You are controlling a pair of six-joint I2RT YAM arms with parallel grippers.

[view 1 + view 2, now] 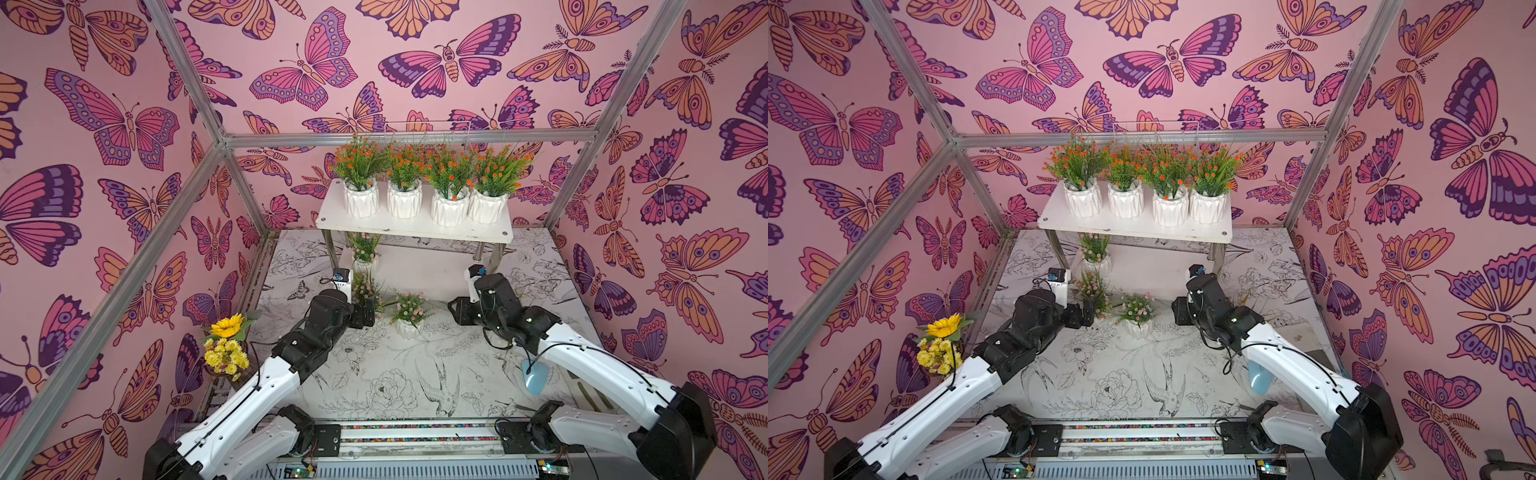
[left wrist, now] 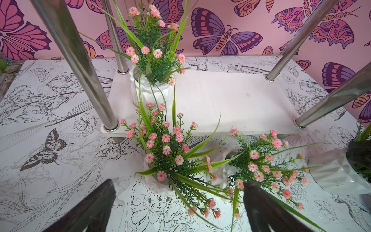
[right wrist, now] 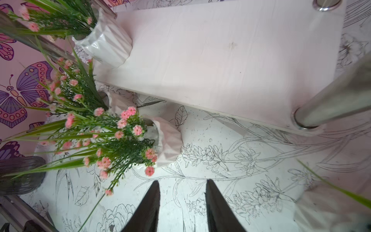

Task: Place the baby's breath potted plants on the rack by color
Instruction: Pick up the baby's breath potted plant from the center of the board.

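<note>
Progress is judged to be a little past the halfway mark. Well ahead of both hands and above them, the upper board of the rack (image 1: 415,229) is filled by four orange-flowered plants (image 1: 451,178) set side by side in their white pots, so the orange row is taken as done. On the lower board (image 2: 230,100) one pink-flowered plant (image 2: 154,60) is stood upright at the end lying straight ahead of the left hand (image 2: 178,182); the rest of that board is bare. A second pink plant (image 2: 164,144) is found on the worktop (image 1: 374,374), just short of the lower board's near edge and directly in front of the left hand. That hand's fingers (image 2: 96,202) are spread as wide as they go, one to each side of the pot, and nothing is gripped. A third pink plant (image 3: 128,140) is seen on the worktop between the two hands, ahead of the right hand (image 3: 182,180) and towards its inner side. The right hand is part-way open and empty, with only printed worktop shown in its gap. A further white pot (image 3: 321,209) is glimpsed just beside the right hand on its outer side. It is blurred, with a green blade across it, and its flower colour cannot be told, though it is judged likely to be the last pink one. Three placements on the lower board are therefore reckoned to be left, the nearest being the pot in front of the left hand.
</note>
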